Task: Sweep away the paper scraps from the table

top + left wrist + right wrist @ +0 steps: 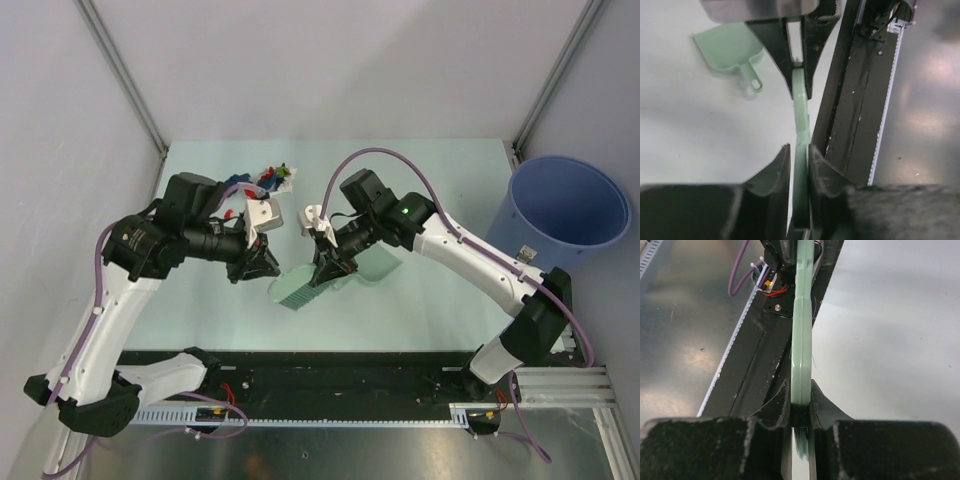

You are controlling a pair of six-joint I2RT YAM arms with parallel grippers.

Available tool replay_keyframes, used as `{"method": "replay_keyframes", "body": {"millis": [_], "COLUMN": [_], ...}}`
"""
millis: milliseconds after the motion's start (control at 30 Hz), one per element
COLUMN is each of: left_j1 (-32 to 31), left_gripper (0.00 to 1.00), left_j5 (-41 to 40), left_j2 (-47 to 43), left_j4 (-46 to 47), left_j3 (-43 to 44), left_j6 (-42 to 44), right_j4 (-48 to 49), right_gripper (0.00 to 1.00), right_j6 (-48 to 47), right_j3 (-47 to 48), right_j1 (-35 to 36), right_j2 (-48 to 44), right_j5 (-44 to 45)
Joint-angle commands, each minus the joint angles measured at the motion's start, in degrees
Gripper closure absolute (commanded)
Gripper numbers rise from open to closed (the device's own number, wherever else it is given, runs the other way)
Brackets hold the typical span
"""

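Table [450, 300]: scraps [272, 180] beyond jaws gripping brush [295, 290].

Nothing legible turns up in any of the three views: no words, no brand, no numbers. There is a small pale tag [524, 252] by the rim of the blue bucket [530, 200], off the right side of the table [440, 180], but it is far too small to read. The pale green brush handle [801, 340] fills both wrist views close up, and no lettering can be made out on it either.
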Motion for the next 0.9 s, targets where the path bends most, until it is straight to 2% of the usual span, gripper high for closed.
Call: {"method": "replay_keyframes", "body": {"millis": [0, 133, 233, 300, 333, 367, 400, 433, 467, 500, 533, 567, 600, 667, 733, 800, 867], "left_j1": [0.3, 0.2, 0.2, 0.4, 0.5, 1.4, 2.0, 2.8, 5.4, 6.5, 7.8, 9.6, 10.3, 11.9, 12.6, 12.8, 13.0], "left_gripper": [0.86, 1.00, 1.00, 1.00, 1.00, 1.00, 1.00, 1.00, 1.00, 1.00, 1.00, 1.00, 1.00, 1.00, 1.00, 1.00, 1.00], "left_j5": [2.0, 1.8, 1.7, 0.3, -3.5, -6.9, -10.7, -18.4, -21.7, -24.5, -27.7, -32.8, -35.3, -41.1, -43.3, -45.2, -45.9], "left_j2": [-0.3, 0.0, -0.3, -0.3, -0.3, -0.3, -0.5, -0.7, -0.9, -1.7, -2.0, -2.6, -3.8, -4.9, -6.2, -7.2, -7.7], "left_j4": [-1.9, -3.6, -4.0, -3.9, -3.1, -2.2, -0.9, 2.0, 3.5, 5.2, 8.9, 10.9, 12.9, 18.0, 21.5, 23.1, 24.3], "left_j3": [0.0, -0.7, -0.3, 0.5, 0.7, 0.5, -0.5, -1.4, -2.2, -4.1, -5.1, -5.9, -7.6, -8.9, -10.1, -11.5, -12.4], "left_j6": [1.3, 1.9, 1.7, -0.1, -0.9, -3.0, -4.2, -5.1, -5.5, -6.5, -6.7, -7.2, -7.2, -7.5, -7.7, -7.8, -8.0], "right_j4": [-1.3, -1.4, -1.2, 2.8, 5.9, 9.4, 16.4, 18.6, 19.4, 18.2, 16.8, 16.0, 15.9, 17.0, 16.4, 15.8, 15.6], "right_gripper": [1.00, 1.00, 1.00, 0.97, 0.64, 0.51, 0.35, 0.12, 0.10, 0.09, 0.08, 0.01, 0.00, 0.00, 0.00, 0.00, 0.00], "right_j6": [-1.2, -1.6, -1.3, 3.9, 8.6, 18.8, 25.7, 31.5, 43.4, 49.1, 54.0, 58.5, 62.6, 64.3, 66.4, 68.2, 70.6], "right_j3": [2.7, 2.7, 2.8, 2.3, 1.7, 1.0, -0.4, -0.5, -0.4, -0.6, -1.0, -1.8, -2.7, -5.6, -5.6, -5.5, -5.5], "right_j1": [0.3, -0.3, -0.9, -1.6, -1.9, -2.1, -2.3, -2.2, -2.1, -2.3, -2.4, -2.0, -0.7, 3.8, 6.6, 9.3, 9.4], "right_j2": [-0.2, 0.4, 0.8, 0.8, 0.8, 0.6, 0.6, 0.9, 1.1, 1.3, 1.6, 1.6, 1.6, 2.7, 4.8, 8.2, 11.3], "right_j5": [-0.2, -0.2, -0.1, 3.4, 6.3, 10.8, 24.6, 34.0, 43.5, 58.8, 63.5, 67.2, 74.4, 80.9, 88.7, 92.4, 91.5]}}
